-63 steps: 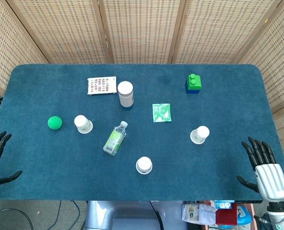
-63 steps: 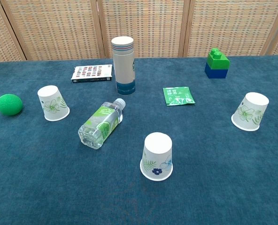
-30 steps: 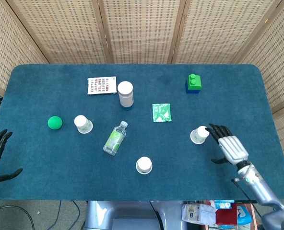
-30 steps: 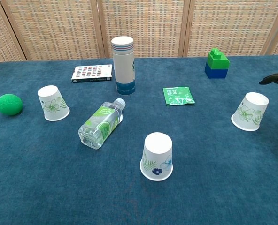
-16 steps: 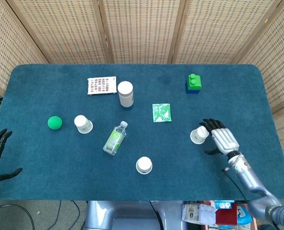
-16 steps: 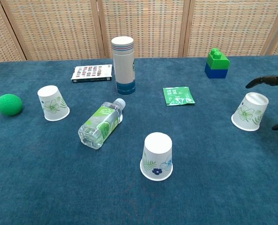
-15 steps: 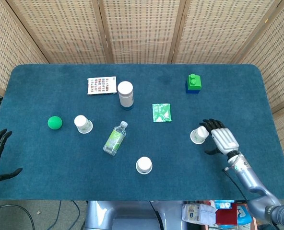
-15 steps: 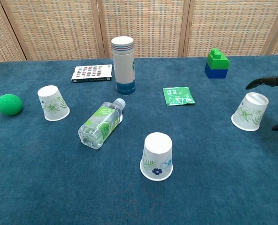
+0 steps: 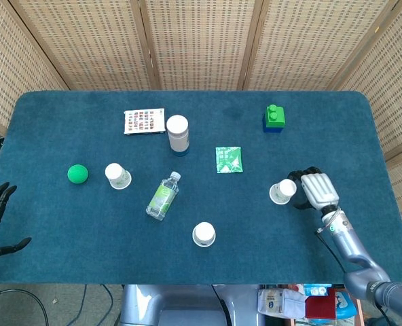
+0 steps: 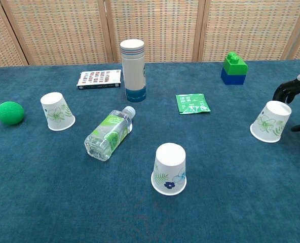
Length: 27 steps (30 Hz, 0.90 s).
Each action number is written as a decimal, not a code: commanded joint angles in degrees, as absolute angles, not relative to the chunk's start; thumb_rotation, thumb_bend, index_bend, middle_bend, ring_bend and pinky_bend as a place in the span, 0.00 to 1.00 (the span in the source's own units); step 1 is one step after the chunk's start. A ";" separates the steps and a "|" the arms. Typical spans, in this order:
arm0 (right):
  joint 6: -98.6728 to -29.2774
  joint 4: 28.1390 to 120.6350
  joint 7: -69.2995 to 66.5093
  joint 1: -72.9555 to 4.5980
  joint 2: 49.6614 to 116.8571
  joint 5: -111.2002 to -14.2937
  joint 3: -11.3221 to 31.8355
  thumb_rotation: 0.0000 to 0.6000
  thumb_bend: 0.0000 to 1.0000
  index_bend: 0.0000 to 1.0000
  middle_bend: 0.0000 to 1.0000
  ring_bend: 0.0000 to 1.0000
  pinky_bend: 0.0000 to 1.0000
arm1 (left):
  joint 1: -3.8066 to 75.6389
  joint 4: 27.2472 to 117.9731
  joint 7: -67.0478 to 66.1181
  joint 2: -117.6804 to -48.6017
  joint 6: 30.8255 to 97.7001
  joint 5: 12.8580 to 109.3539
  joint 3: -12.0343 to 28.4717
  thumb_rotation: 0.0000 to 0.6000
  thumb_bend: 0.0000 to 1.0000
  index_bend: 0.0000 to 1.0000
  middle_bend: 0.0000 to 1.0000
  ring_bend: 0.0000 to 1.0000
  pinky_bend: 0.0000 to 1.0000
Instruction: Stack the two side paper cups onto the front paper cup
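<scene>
— Is the right hand holding anything?
— Its fingers curl around the right paper cup without clearly clamping; the front paper cup sits well apart.

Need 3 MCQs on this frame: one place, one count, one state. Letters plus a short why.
1. Where is the green ball?
A. left of the left side cup
B. beside the block
C. on the book

2. How many paper cups stand on the table?
A. two
B. three
C. four

3. The water bottle is:
A. upright
B. inside a cup
C. lying on its side

Key: 1 A, the ball sits just left of that cup. 2 B, left, front cup and right side cup, all upside down. 3 C, it lies flat.
</scene>
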<state>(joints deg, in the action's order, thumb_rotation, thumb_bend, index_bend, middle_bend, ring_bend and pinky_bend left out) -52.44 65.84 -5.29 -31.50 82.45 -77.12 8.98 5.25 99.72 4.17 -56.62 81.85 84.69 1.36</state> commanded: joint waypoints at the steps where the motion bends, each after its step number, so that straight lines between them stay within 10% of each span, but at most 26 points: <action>1: -53.00 65.46 -5.49 -31.56 83.03 -77.03 9.04 1.00 0.29 0.42 0.49 0.36 0.27 | 5.28 99.68 4.06 -56.69 81.80 84.62 1.36 1.00 0.17 0.00 0.00 0.00 0.00; 18: -55.00 67.29 -8.49 -31.52 82.58 -76.90 9.52 1.00 0.34 0.52 0.55 0.39 0.29 | 5.60 99.84 3.52 -56.83 81.12 84.18 1.39 1.00 0.17 0.00 0.00 0.00 0.00; 27: -58.56 89.06 -10.07 -32.47 72.63 -82.87 10.98 1.00 0.36 0.52 0.55 0.39 0.29 | 5.76 99.92 3.82 -56.66 80.73 84.16 1.30 1.00 0.17 0.00 0.00 0.00 0.00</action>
